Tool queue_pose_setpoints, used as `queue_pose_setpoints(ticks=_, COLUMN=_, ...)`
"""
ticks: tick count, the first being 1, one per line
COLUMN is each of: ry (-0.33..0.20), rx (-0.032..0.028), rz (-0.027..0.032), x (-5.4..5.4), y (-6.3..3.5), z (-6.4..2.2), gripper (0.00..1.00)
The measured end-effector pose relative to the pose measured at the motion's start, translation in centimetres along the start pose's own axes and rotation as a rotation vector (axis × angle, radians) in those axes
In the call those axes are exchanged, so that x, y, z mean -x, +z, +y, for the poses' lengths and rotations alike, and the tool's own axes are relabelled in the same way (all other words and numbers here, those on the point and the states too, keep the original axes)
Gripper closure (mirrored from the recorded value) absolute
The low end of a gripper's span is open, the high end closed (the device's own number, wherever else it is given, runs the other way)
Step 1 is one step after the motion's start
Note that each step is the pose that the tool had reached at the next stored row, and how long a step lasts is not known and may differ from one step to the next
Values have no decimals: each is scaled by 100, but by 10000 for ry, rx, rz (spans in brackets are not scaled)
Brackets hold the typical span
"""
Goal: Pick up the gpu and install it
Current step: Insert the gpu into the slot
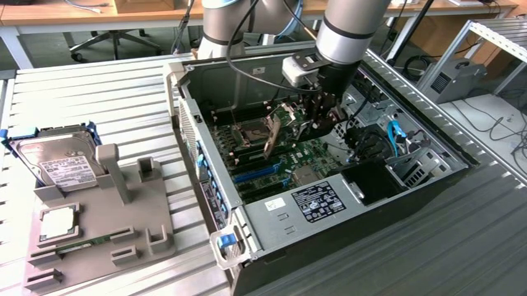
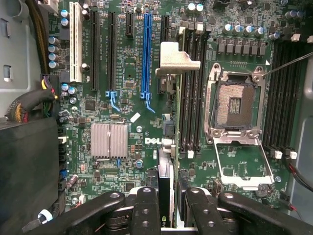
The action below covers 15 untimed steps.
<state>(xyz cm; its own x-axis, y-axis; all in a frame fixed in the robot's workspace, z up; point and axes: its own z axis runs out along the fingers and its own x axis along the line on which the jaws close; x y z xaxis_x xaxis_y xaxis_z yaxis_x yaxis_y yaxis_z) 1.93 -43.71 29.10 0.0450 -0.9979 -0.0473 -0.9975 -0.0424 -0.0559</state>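
Slatted metal tabletop (image 1: 99, 86) is carrying an open computer case (image 1: 272, 228), inside which the end effector (image 1: 317, 126) is being held. The gpu (image 1: 276, 132) is being gripped edge-on between partly closed fingers (image 2: 146, 215), its silver bracket (image 2: 176, 59) hanging off to one side of the end effector, above the motherboard (image 2: 122, 98). Pickup is judged done; seating is not yet done, the blue slot (image 2: 145, 54) lying beside the card, unoccupied.

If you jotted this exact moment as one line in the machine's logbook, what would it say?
claw: shut on thin green circuit card with silver bracket | place: above green motherboard in open black computer case | card: not yet seated
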Motion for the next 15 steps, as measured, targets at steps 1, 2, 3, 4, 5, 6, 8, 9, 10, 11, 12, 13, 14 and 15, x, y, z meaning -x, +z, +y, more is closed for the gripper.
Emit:
queue_pose_setpoints(ticks=1, ry=0, rx=0, rz=0, x=0, y=3, z=1, gripper=74)
queue_pose_setpoints(ticks=2, ry=0, rx=0, rz=0, x=0, y=5, z=2, gripper=74)
queue_pose_setpoints(ticks=3, ry=0, rx=0, rz=0, x=0, y=9, z=4, gripper=74)
queue_pose_setpoints(ticks=4, ry=0, rx=0, rz=0, x=0, y=12, z=5, gripper=74)
queue_pose_setpoints(ticks=5, ry=0, rx=1, rz=1, x=-1, y=16, z=7, gripper=74)
queue_pose_setpoints(ticks=6, ry=0, rx=0, rz=0, x=-1, y=19, z=8, gripper=74)
queue_pose_setpoints(ticks=8, ry=0, rx=0, rz=0, x=-1, y=25, z=11, gripper=74)
queue_pose_setpoints(ticks=9, ry=0, rx=0, rz=1, x=-1, y=28, z=12, gripper=74)
queue_pose_setpoints(ticks=10, ry=0, rx=0, rz=0, x=-1, y=30, z=13, gripper=74)
queue_pose_setpoints(ticks=11, ry=0, rx=0, rz=0, x=-1, y=33, z=15, gripper=74)
queue_pose_setpoints(ticks=12, ry=0, rx=1, rz=0, x=-1, y=35, z=16, gripper=74)
queue_pose_setpoints(ticks=13, ry=0, rx=0, rz=1, x=-1, y=38, z=17, gripper=74)
queue_pose_setpoints(ticks=14, ry=0, rx=0, rz=0, x=-1, y=41, z=19, gripper=74)
queue_pose_setpoints(ticks=15, ry=0, rx=0, rz=1, x=-1, y=44, z=20, gripper=74)
